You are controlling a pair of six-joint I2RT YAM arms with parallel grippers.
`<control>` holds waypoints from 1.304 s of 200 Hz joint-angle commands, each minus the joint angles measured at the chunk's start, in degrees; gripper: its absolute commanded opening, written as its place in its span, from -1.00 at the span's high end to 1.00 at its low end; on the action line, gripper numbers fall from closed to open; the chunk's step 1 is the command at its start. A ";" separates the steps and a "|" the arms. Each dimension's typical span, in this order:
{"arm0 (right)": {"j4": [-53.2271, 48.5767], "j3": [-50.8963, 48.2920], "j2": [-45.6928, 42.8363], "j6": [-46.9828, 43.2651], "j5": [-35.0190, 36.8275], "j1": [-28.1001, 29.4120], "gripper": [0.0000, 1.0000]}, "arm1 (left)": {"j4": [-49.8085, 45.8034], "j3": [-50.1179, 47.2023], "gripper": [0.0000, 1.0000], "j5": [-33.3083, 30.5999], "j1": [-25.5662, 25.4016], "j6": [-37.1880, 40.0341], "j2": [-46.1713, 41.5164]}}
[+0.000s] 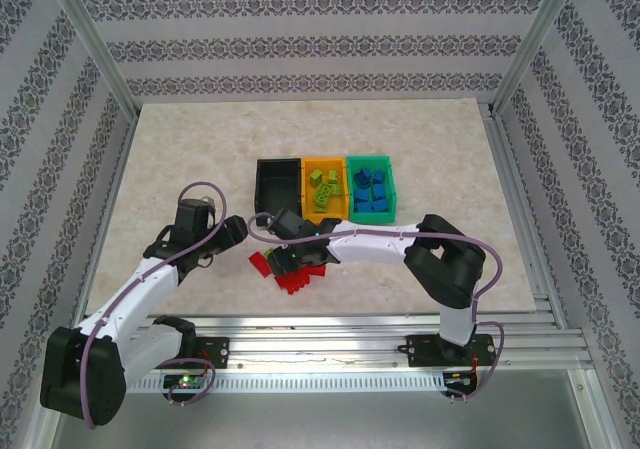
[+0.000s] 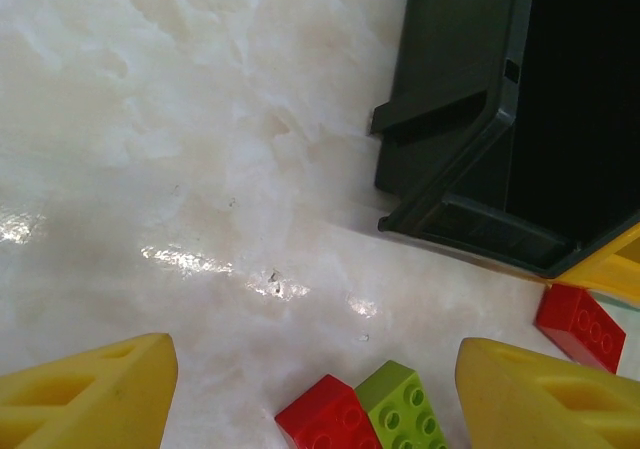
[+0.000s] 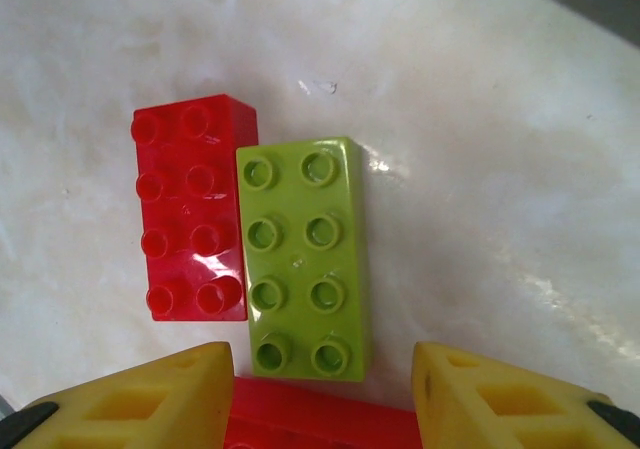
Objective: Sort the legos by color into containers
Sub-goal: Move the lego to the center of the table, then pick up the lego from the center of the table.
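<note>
**Lego bricks, loose lot, polished marble-pattern tabletop**

Right gripper (image 3: 322, 401): yellow wedge fingers apart, straddling the near end of a glossy lime eight-stud brick (image 3: 305, 259). This brick lies flush against a red brick (image 3: 193, 219).
Left gripper (image 2: 315, 394): fingers spread, beside the ribbed black bin (image 2: 450, 89).
Orange bin (image 1: 307, 184) holds lime pieces (image 1: 322, 187).
Green bin (image 1: 370, 159) holds blue pieces (image 1: 370, 191).

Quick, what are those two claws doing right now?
Left gripper: open, holding nothing.
Right gripper: open over a lime green studded plastic brick, not gripping it.

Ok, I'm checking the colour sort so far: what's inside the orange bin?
The orange bin holds a small heap of lime green bricks, and no other colour shows among them. Anything lying under the heap is covered.
</note>
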 commanded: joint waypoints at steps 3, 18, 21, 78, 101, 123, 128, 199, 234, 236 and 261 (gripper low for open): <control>-1.47 2.32 2.27 -1.52 0.90 -0.49 -0.02 | 2.53 -0.86 -0.48 0.37 0.63 -1.21 -0.71; -1.36 3.33 3.53 -1.29 0.16 -0.25 -0.02 | 2.79 -1.00 -0.48 0.68 0.59 -1.34 -0.51; -1.32 3.64 3.75 -1.25 0.01 -0.23 -0.02 | 2.82 -0.98 -0.48 0.73 0.59 -1.32 -0.50; -0.42 -0.13 3.18 3.57 4.01 -3.89 0.09 | 1.50 -0.39 -0.48 0.43 0.59 -0.91 -1.43; 0.97 -3.28 0.15 4.08 3.99 -5.99 0.10 | 2.12 -0.69 -0.48 0.45 0.67 -1.10 -1.06; 1.02 -2.97 -0.99 2.56 2.71 -6.03 0.08 | 3.50 -0.88 -0.48 1.21 0.64 -1.67 0.11; 1.14 -2.79 -1.15 2.59 2.37 -6.03 0.07 | 3.78 -0.79 -0.48 1.42 0.59 -1.78 0.36; -0.33 1.45 0.56 -0.07 2.34 -6.12 -0.14 | 2.67 -0.58 -0.48 1.19 0.62 -1.37 -0.25; -1.67 2.85 3.88 -1.13 1.82 -6.12 -0.14 | 2.70 -0.91 -0.49 1.02 0.61 -1.56 -0.78; -1.68 2.86 4.09 -1.14 1.84 -6.12 -0.14 | 2.71 -0.90 -0.49 1.05 0.59 -1.60 -0.77; -2.15 3.14 5.48 -1.41 1.62 -6.12 -0.06 | 2.63 -1.09 -0.49 1.09 0.59 -1.70 -0.85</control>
